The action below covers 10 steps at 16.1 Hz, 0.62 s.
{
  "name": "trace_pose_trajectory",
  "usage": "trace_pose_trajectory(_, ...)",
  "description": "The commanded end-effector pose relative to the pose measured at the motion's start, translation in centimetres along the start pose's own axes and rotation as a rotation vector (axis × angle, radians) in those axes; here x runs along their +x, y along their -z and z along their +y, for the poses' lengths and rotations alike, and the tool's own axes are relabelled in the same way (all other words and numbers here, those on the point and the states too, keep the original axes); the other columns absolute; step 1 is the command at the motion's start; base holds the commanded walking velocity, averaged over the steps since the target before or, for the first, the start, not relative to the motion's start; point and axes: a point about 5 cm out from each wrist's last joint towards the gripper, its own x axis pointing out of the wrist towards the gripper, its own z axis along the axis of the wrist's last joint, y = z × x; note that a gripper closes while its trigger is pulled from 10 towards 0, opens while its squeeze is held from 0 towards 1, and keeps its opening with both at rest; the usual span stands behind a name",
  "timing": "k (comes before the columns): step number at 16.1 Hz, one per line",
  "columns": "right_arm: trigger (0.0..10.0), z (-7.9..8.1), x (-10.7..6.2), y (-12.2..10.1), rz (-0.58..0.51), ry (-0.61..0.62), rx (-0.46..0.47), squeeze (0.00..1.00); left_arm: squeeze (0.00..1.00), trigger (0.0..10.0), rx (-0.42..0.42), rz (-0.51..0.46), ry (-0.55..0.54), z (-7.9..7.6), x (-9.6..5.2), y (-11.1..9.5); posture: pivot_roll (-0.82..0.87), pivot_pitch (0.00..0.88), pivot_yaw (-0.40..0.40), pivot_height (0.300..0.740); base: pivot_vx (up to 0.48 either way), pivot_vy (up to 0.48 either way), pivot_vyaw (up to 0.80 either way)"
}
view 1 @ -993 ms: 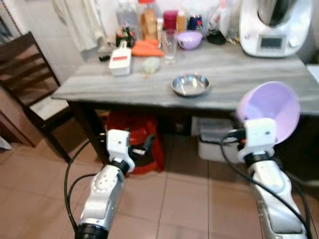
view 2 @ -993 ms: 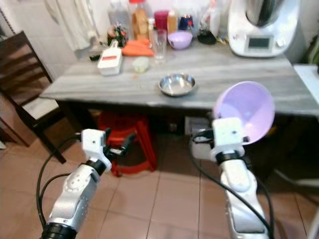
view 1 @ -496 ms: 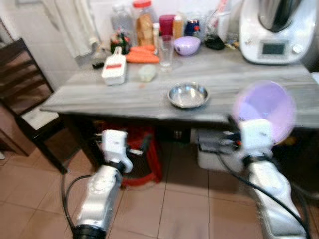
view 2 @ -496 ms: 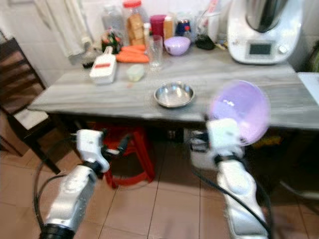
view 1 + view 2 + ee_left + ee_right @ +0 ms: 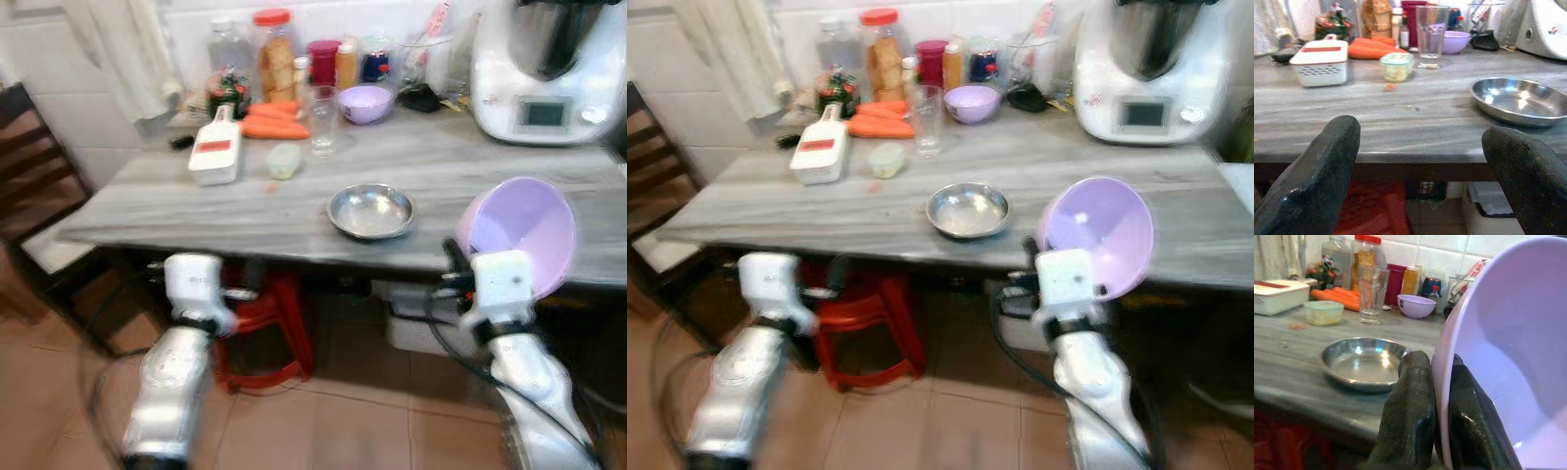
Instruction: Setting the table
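A large lilac bowl (image 5: 519, 235) is held up, tilted, at the front right of the grey table (image 5: 196, 211). My right gripper (image 5: 1442, 382) is shut on its rim, one finger on each side. A steel bowl (image 5: 370, 211) sits near the table's front edge, just left of the lilac bowl. My left gripper (image 5: 1422, 134) is open and holds nothing; it is low in front of the table edge, left of the steel bowl. A drinking glass (image 5: 323, 122) and a small lilac bowl (image 5: 364, 103) stand further back.
A white kitchen machine (image 5: 544, 59) fills the back right corner. A white box (image 5: 216, 157), carrots (image 5: 274, 122), a small tub (image 5: 284, 160) and jars crowd the back left. A dark chair (image 5: 29, 166) is at the left; a red stool (image 5: 269, 323) sits under the table.
The camera has come closer to the table, which now looks nearer and larger. The right gripper still holds the lilac bowl, now close to the table's front edge.
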Motion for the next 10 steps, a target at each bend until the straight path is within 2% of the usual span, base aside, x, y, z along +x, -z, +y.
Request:
trace_pose_trajectory(1,10.0,0.71,0.45,-1.12,-0.048,-0.02,0.016,0.0,0.0,10.0,0.035,-0.001,-0.046,1.55,-0.39,-0.46,-0.13,0.037,0.082,0.74,0.371,0.0,0.69)
trace_pose_trajectory(3,10.0,0.59,0.57,-1.18,-0.051,-0.018,0.015,0.0,0.0,10.0,0.032,-0.003,-0.037,1.28,-0.15,-0.65,-0.13,0.037,0.083,0.74,0.369,0.0,0.64)
trace_pose_trajectory(10,10.0,0.7,0.64,-1.16,-0.05,-0.014,0.019,0.0,0.0,10.0,0.026,0.008,-0.024,1.23,-0.2,-0.61,-0.13,0.04,0.084,0.74,0.369,0.0,0.0)
